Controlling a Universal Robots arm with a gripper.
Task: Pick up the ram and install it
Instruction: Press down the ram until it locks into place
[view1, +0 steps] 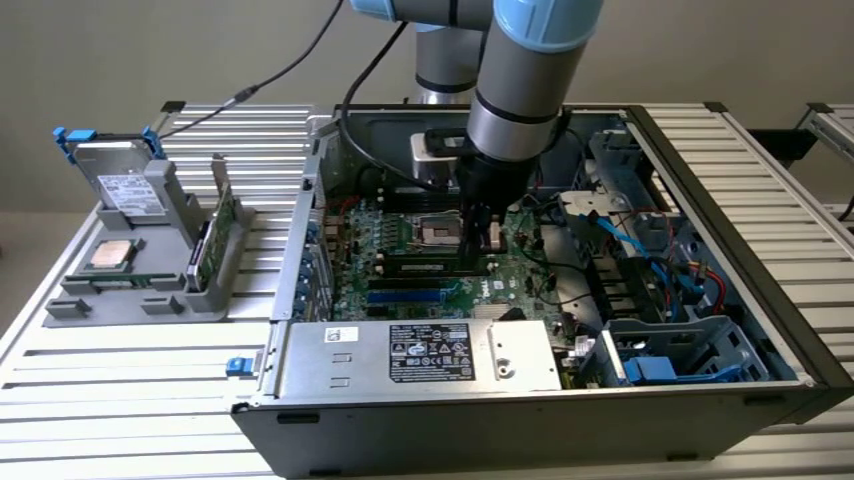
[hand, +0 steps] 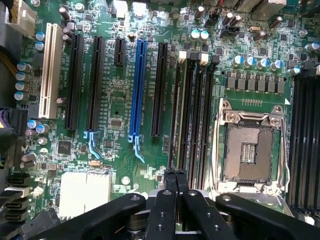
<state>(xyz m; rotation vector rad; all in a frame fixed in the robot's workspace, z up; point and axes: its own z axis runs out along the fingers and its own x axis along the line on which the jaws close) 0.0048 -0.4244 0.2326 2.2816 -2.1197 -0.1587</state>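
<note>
Gripper (hand: 175, 174) pinched shut, arm (view1: 518, 90) pointing straight down into the case (view1: 534, 430), tips over one end of the ram (hand: 177, 115). It's edge-up in a slot (hand: 180, 61) near the socket (hand: 247, 150), case walls well apart.

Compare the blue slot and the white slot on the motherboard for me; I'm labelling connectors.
The blue slot ends in a light-blue clip; the white slot has none. The blue slot lies between black slots; the white slot is outermost in the row. Both are empty and run parallel.
</note>
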